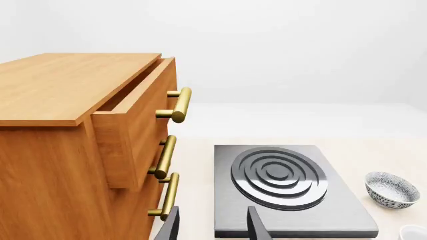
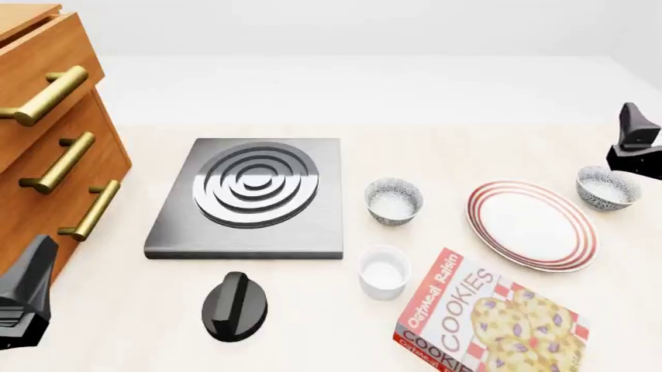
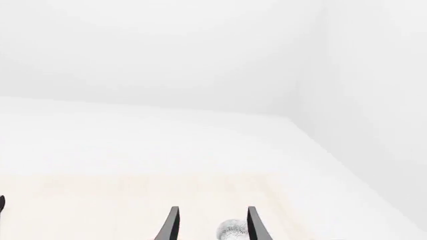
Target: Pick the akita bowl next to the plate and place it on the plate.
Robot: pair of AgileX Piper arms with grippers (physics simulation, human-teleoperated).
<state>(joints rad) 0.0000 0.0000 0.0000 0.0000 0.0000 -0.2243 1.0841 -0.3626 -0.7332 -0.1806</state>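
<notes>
The plate (image 2: 531, 225), white with red rings, lies right of the table's middle. The akita bowl (image 2: 607, 187) stands upright just off the plate's far right rim; in the right wrist view the akita bowl (image 3: 231, 229) peeks in at the frame's edge, near one finger. My right gripper (image 2: 634, 141) hovers just behind and above it, and in its own view the right gripper (image 3: 211, 226) is open and empty. My left gripper (image 2: 25, 298) hangs at the near left by the drawers; the left gripper (image 1: 213, 227) is open, holding nothing.
A second patterned bowl (image 2: 394, 200) stands between the stove plate (image 2: 248, 200) and the plate. A white ramekin (image 2: 383, 271), a cookie box (image 2: 486, 325) and a black knob (image 2: 235, 306) lie nearer the front. A wooden drawer cabinet (image 2: 52, 132) fills the left, its top drawer ajar.
</notes>
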